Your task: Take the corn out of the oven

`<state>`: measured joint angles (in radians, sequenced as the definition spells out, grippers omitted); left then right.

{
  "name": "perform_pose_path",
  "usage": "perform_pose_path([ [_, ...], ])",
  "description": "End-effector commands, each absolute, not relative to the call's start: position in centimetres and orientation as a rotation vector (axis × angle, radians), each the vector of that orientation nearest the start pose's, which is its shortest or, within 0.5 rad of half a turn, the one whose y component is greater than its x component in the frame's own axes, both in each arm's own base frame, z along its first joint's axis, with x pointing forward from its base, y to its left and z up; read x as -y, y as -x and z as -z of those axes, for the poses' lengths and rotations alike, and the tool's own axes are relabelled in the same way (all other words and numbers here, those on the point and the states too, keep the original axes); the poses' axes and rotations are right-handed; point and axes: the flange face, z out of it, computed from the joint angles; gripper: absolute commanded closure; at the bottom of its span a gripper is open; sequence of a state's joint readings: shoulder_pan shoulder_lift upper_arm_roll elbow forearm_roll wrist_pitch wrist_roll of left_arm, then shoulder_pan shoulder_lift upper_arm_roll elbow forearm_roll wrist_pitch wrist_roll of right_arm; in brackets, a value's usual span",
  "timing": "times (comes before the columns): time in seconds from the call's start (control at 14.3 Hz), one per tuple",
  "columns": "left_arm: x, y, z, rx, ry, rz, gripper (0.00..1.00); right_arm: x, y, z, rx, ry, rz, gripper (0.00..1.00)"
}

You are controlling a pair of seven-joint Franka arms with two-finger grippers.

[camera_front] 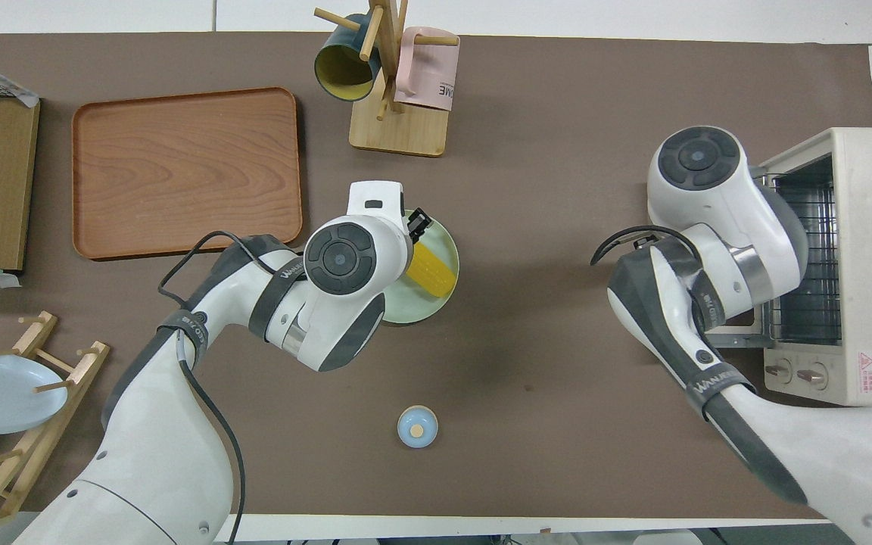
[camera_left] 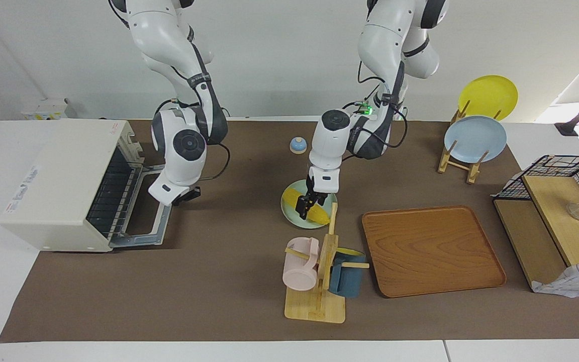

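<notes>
left tool [camera_left: 309, 205] closing around corn [camera_left: 315, 211] on green plate [camera_left: 289, 207]; sticky release could roll it off. right tool [camera_left: 189, 195], can't tell grip, waits over oven [camera_left: 63, 183] door.

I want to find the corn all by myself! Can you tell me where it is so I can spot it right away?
Find the big wooden tray, then the mug stand beside it. Just nearer the robots sits a pale green plate, and the corn lies on it under the left gripper. It is the only bright yellow, bumpy, long thing there, unlike the round yellow plate in its rack.
</notes>
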<state>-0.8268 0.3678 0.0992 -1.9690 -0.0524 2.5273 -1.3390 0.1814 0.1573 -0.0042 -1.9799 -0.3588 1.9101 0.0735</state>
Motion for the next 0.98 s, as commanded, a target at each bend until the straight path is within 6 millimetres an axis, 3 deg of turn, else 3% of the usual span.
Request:
perform_pose_path([
  [0.0, 42.1, -47.1, -30.9, 0.927, 3.089, 0.078, 1.0, 2.2, -56.2, -43.1, 0.509, 3.452, -0.398, 0.96],
  [0.07, 41.3, -47.6, -31.6, 0.857, 3.083, 0.051, 1.0, 3.8, -56.0, -44.8, 0.514, 3.445, -0.408, 0.91],
  [0.14, 39.8, -48.5, -32.8, 0.809, 3.083, 0.033, 1.0, 5.4, -55.5, -46.4, 0.51, 3.426, -0.391, 0.78],
  [0.21, 37.9, -49.7, -34.2, 0.779, 3.086, 0.02, 1.0, 6.3, -54.7, -48.4, 0.484, 3.389, -0.336, 0.44],
  [0.28, 35.2, -51.2, -35.6, 0.754, 3.092, 0.018, 0.99, 6.7, -53.8, -50.8, 0.406, 3.333, -0.253, 0.0],
  [0.42, 28.7, -55.1, -36.8, 0.731, 3.089, 0.007, 0.95, 6.3, -52.2, -56.2, 0.253, 3.188, -0.052, 0.0],
  [0.49, 24.9, -57.3, -37.0, 0.717, 3.086, 0.002, 0.96, 6.0, -52.3, -58.7, 0.238, 3.156, -0.017, 0.0],
  [0.56, 21.4, -58.8, -36.9, 0.593, 3.105, 0.017, 0.96, 5.9, -52.3, -60.8, 0.237, 3.151, -0.02, 0.0],
  [0.63, 17.9, -60.2, -36.7, 0.378, 3.136, 0.04, 0.96, 5.8, -52.6, -61.9, 0.234, 3.144, -0.069, 0.0],
  [0.77, 11.6, -63.4, -33.6, -0.028, 3.146, 0.161, 0.95, 5.9, -52.6, -63.4, 0.227, 3.137, -0.124, 0.0],
  [0.91, 9.9, -64.7, -32.9, -0.17, 3.127, 0.254, 0.91, 6.1, -51.9, -63.6, 0.219, 3.132, -0.155, 0.0],
])
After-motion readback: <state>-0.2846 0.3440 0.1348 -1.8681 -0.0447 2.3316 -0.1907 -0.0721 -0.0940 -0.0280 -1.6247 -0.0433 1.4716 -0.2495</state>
